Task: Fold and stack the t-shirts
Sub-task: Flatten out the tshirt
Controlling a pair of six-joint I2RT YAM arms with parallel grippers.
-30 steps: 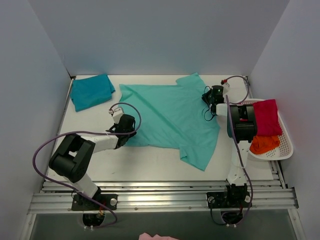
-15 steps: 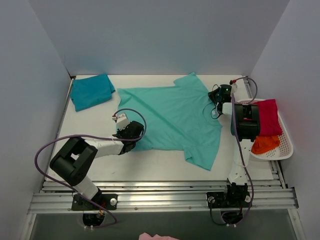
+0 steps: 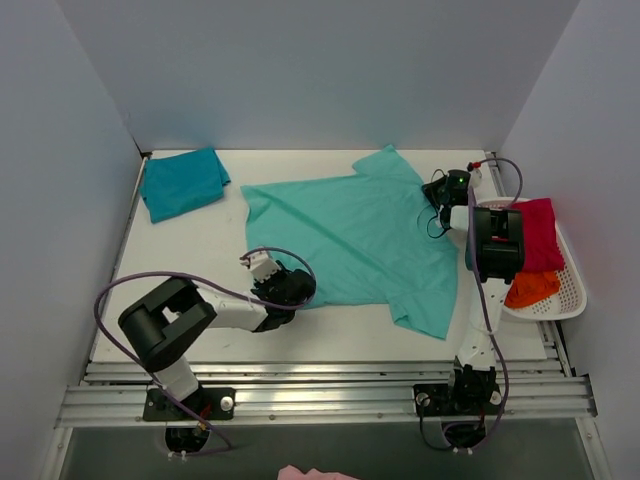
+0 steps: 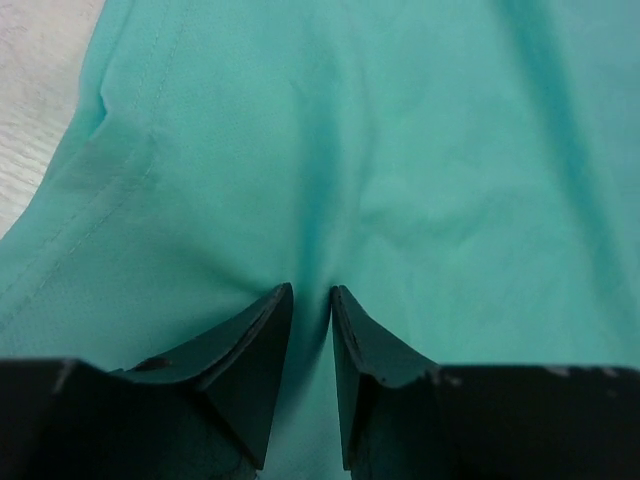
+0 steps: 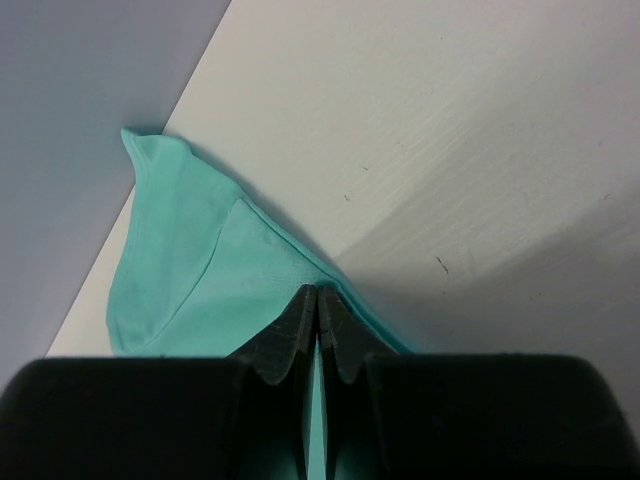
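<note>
The mint-green t-shirt (image 3: 350, 235) lies spread flat across the middle of the table. My left gripper (image 3: 297, 287) is part open at its near bottom hem; in the left wrist view (image 4: 311, 292) the cloth (image 4: 400, 150) puckers between the jaws. My right gripper (image 3: 443, 190) is shut on the shirt's right edge near the collar; in the right wrist view (image 5: 317, 295) the jaws pinch the mint edge (image 5: 190, 280). The darker teal-blue t-shirt (image 3: 182, 182) lies folded at the table's far left corner.
A white basket (image 3: 565, 290) at the right edge holds red (image 3: 534, 233) and orange (image 3: 529, 288) cloths. Walls enclose the table on three sides. The metal rail (image 3: 320, 385) runs along the near edge.
Both grippers have dragged the mint shirt to the right. My left gripper moved right and nearer; my right gripper moved right toward the basket.
</note>
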